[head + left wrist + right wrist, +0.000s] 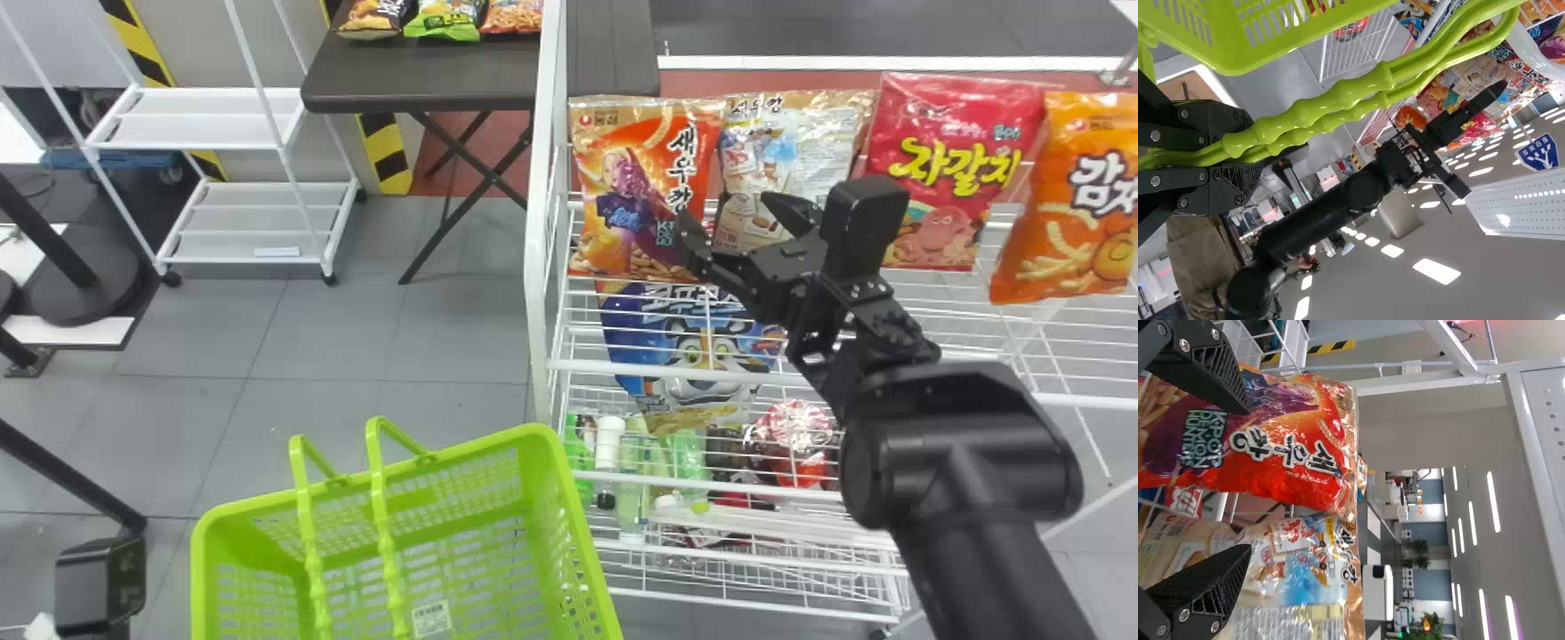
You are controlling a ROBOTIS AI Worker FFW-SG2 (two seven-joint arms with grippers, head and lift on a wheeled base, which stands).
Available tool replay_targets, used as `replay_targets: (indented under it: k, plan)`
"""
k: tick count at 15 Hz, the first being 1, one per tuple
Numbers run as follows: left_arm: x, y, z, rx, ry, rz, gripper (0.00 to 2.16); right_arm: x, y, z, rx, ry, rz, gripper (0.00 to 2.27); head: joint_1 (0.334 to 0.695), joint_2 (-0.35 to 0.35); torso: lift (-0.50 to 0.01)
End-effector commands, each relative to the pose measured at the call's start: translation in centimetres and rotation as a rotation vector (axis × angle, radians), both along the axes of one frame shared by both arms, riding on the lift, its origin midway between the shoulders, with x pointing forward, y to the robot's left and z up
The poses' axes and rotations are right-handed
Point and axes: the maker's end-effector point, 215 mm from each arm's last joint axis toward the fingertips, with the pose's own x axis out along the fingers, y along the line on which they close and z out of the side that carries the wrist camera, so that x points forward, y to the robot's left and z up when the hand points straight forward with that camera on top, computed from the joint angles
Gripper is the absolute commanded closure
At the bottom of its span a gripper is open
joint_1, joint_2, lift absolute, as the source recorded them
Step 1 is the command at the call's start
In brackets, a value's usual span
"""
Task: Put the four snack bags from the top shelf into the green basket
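Right end effector (726,211) is released, spread before orange-red bag (645,196) and beige bag (765,169), probably for gripping one | four snack bags (951,178) stand on top shelf (640,369) | left end effector (1251,157) grasps handles (1338,93), likely for steadying green basket (556,480)

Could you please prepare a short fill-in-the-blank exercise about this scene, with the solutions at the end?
The top shelf carries ____ snack bags.
The bag at the robot's far right is ____ in colour.
The left gripper holds the green basket by its ____.
The right gripper is not shut but ____.

Missing words: four; orange; handles; open.
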Motion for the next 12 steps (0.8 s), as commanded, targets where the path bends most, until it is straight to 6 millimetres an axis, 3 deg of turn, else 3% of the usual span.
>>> replay_targets:
  k: [1, 3, 4, 5, 7, 8, 12]
  plan:
    - [-0.2, 0.2, 0.2, -0.009, 0.000, 0.003, 2.15, 2.1, 1.0, -1.2, 0.051, 0.053, 0.032, 0.11, 0.695, 0.073, 0.000]
    - [-0.3, 0.4, 0.1, -0.009, 0.002, 0.006, 2.15, 2.7, 2.4, -1.8, 0.135, 0.104, 0.103, 0.18, 0.695, 0.090, 0.000]
    - [-0.3, 0.4, 0.1, -0.009, 0.002, 0.006, 2.15, 2.7, 3.0, -2.3, 0.157, 0.137, 0.136, 0.40, 0.695, 0.097, 0.000]
    - [-0.3, 0.4, 0.2, -0.011, 0.003, 0.006, 2.15, 2.7, 3.4, -2.3, 0.179, 0.143, 0.164, 0.73, 0.695, 0.107, 0.000]
    - [-0.3, 0.4, 0.2, -0.012, 0.002, 0.006, 2.15, 2.4, 3.8, -2.2, 0.206, 0.153, 0.184, 1.94, 0.695, 0.126, 0.000]
    - [-0.3, 0.4, 0.2, -0.013, 0.002, 0.007, 2.15, 2.0, 3.9, -2.9, 0.211, 0.179, 0.186, 2.22, 0.695, 0.127, 0.000]
    - [-0.3, 0.8, 0.2, -0.013, 0.002, 0.016, 2.15, 0.2, 4.3, -1.8, 0.216, 0.148, 0.199, 2.25, 0.695, 0.132, 0.000]
